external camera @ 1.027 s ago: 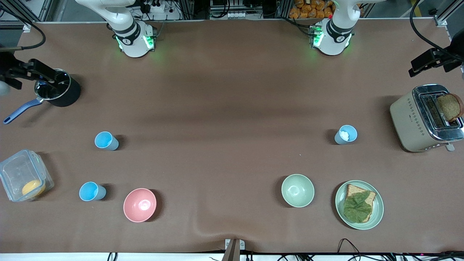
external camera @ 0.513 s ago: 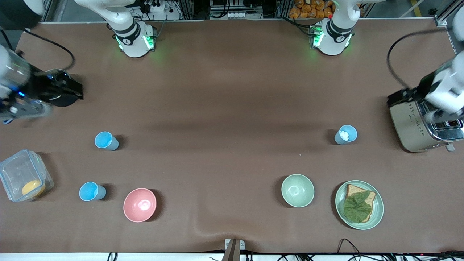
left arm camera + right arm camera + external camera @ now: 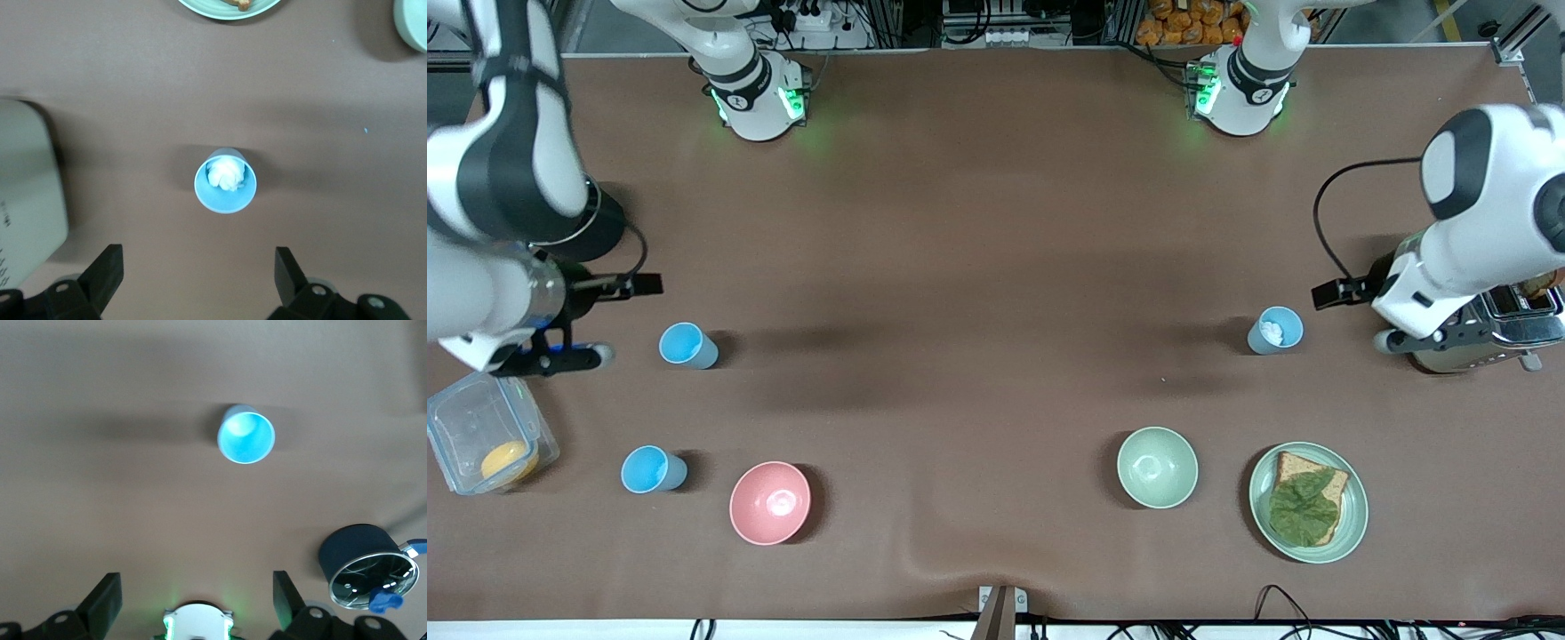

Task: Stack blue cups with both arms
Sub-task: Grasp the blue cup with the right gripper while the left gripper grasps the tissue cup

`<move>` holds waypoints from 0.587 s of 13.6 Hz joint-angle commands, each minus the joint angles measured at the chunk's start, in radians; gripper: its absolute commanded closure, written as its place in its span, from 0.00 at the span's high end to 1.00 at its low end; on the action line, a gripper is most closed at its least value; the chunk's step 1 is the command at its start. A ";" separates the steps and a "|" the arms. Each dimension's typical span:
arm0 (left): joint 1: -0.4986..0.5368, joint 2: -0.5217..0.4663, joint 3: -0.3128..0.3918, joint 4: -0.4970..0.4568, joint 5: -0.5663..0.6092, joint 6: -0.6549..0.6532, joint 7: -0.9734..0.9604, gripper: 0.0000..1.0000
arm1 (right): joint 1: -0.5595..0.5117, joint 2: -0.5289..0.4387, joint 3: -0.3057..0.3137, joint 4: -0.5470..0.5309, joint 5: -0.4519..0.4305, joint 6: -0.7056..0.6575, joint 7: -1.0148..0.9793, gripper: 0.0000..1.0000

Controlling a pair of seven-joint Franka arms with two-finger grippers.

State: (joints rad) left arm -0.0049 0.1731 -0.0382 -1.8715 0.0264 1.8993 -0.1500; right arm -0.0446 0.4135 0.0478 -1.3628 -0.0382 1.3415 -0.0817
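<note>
Blue cups number three on the brown bench [image 3: 996,267], all upright and well apart. One bright blue cup [image 3: 687,345] stands toward the right arm's end; from it, a second bright blue cup [image 3: 652,469] lies at about 7 o'clock in the front view, nearer the front camera, just beside a pink bowl [image 3: 770,502]. The third, a paler blue cup [image 3: 1275,330] with a white lump inside, stands toward the left arm's end.

Two end effectors are up over the bench. The right end effector [image 3: 193,600] hovers near the first cup, its fingers spread wide and holding nothing; a dark pot [image 3: 368,567] shows in its wrist view. The left end effector [image 3: 197,273] hovers beside the paler cup, by the one toaster [image 3: 1463,302], fingers also spread wide and empty.

From the paler cup, one green bowl [image 3: 1157,467] sits at about 7 o'clock and one green plate [image 3: 1353,498] with toast and a leaf at about 6 o'clock. A single clear container [image 3: 480,431] holding something orange sits at the right arm's end.
</note>
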 commanded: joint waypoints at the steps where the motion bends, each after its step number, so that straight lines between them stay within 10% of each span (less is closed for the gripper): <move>1: 0.011 0.019 -0.003 -0.052 0.007 0.082 0.012 1.00 | -0.090 0.042 0.009 -0.054 0.015 0.089 -0.059 1.00; 8: 0.032 0.068 -0.002 -0.224 0.021 0.320 0.024 1.00 | -0.138 0.039 0.009 -0.364 0.006 0.405 -0.124 1.00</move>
State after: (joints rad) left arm 0.0086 0.2501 -0.0358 -2.0734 0.0265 2.1984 -0.1466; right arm -0.1471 0.4837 0.0455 -1.6440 -0.0384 1.7017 -0.1554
